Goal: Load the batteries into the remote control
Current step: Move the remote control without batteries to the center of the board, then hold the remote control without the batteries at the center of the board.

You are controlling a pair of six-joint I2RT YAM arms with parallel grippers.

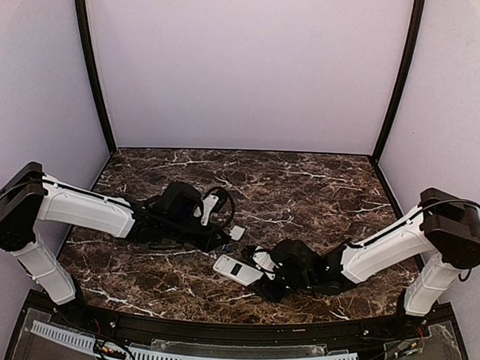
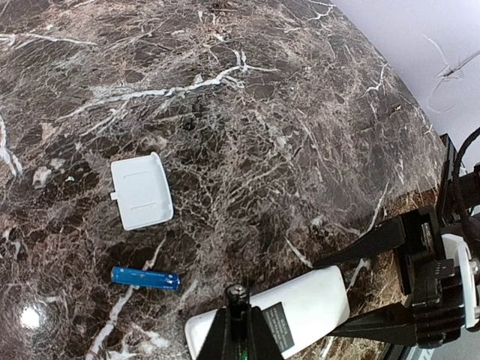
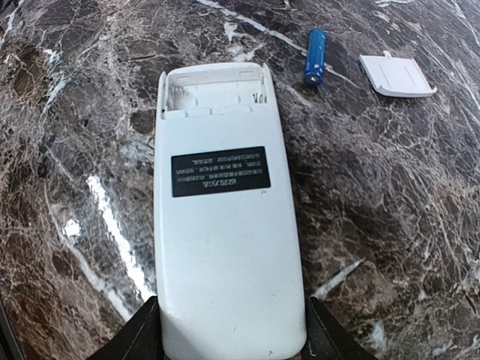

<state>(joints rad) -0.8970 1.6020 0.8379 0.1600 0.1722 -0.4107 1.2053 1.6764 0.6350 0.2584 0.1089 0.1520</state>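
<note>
Right wrist: white remote control, face-down

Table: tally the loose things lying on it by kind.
Remote: 1
Battery: 1
Cover: 1
Total: 3

A small white cover lay flat on the dark, white-veined marble bench. Pale lilac walls stood round it, with black posts at the back corners.
</note>
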